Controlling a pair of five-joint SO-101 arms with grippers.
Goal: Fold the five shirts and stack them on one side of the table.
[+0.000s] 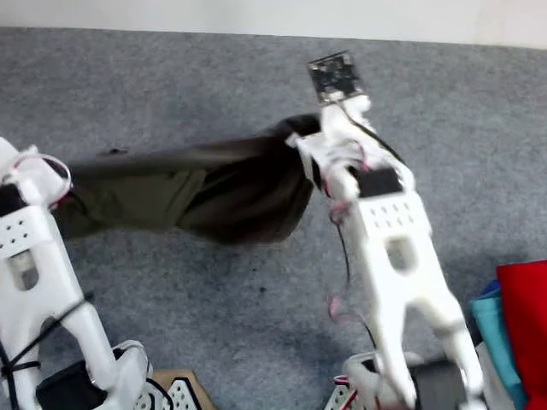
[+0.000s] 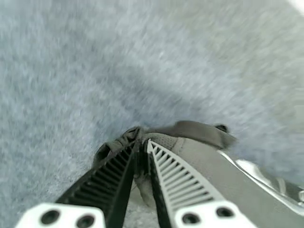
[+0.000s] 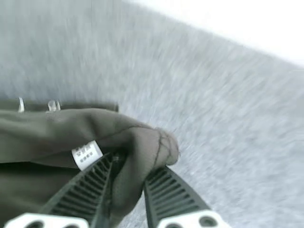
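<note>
A dark olive shirt (image 1: pixel 197 192) hangs stretched between my two arms above the grey carpeted table (image 1: pixel 171 85). My left gripper (image 2: pixel 141 151) is shut on one end of the olive shirt (image 2: pixel 190 135), at the left in the high view. My right gripper (image 3: pixel 128 173) is shut on the other end of the shirt (image 3: pixel 71 133), close to a small white label (image 3: pixel 87 154). In the high view the right gripper (image 1: pixel 309 154) holds the cloth near the table's middle.
Folded shirts, red (image 1: pixel 523 316) over teal (image 1: pixel 494 329), lie stacked at the right edge of the table. The arm bases stand along the near edge. Bare grey carpet spreads behind and around the held shirt.
</note>
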